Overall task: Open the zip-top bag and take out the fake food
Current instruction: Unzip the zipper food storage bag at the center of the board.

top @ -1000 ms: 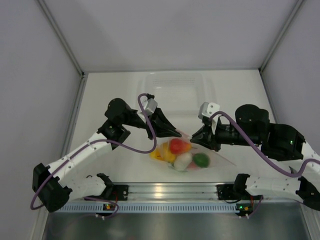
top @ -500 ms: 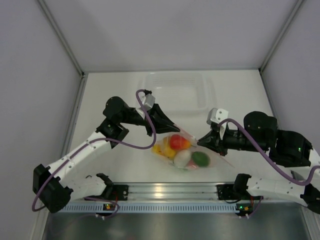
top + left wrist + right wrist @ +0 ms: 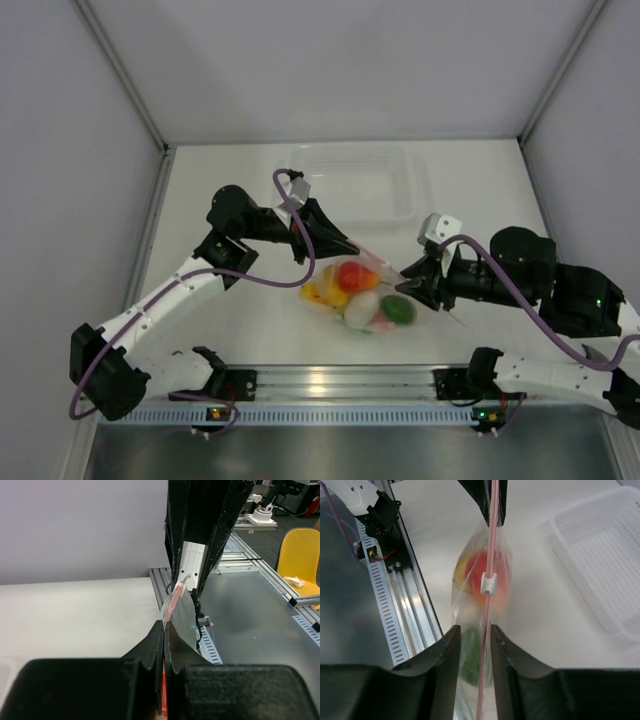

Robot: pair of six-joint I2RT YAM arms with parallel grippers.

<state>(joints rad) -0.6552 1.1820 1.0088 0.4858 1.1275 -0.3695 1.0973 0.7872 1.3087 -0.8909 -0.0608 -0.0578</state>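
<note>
Now left fingers [image 3: 149, 652] pinch the zip-top bag [image 3: 464, 602]; right fingers [image 3: 446, 655] straddle its strip [image 3: 492, 530], parted.

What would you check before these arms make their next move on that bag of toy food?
1. Left gripper clamped on the pink zip strip of the zip-top bag: ok.
2. Right gripper gripping the strip: not ok, jaws apart astride it.
3. White slider within the right gripper's reach: ok, just ahead of its fingers.
4. Zip opened: cannot tell.
5. Fake food all inside the bag: ok.
6. Clear tub out of the way: ok, beyond the bag.
</note>
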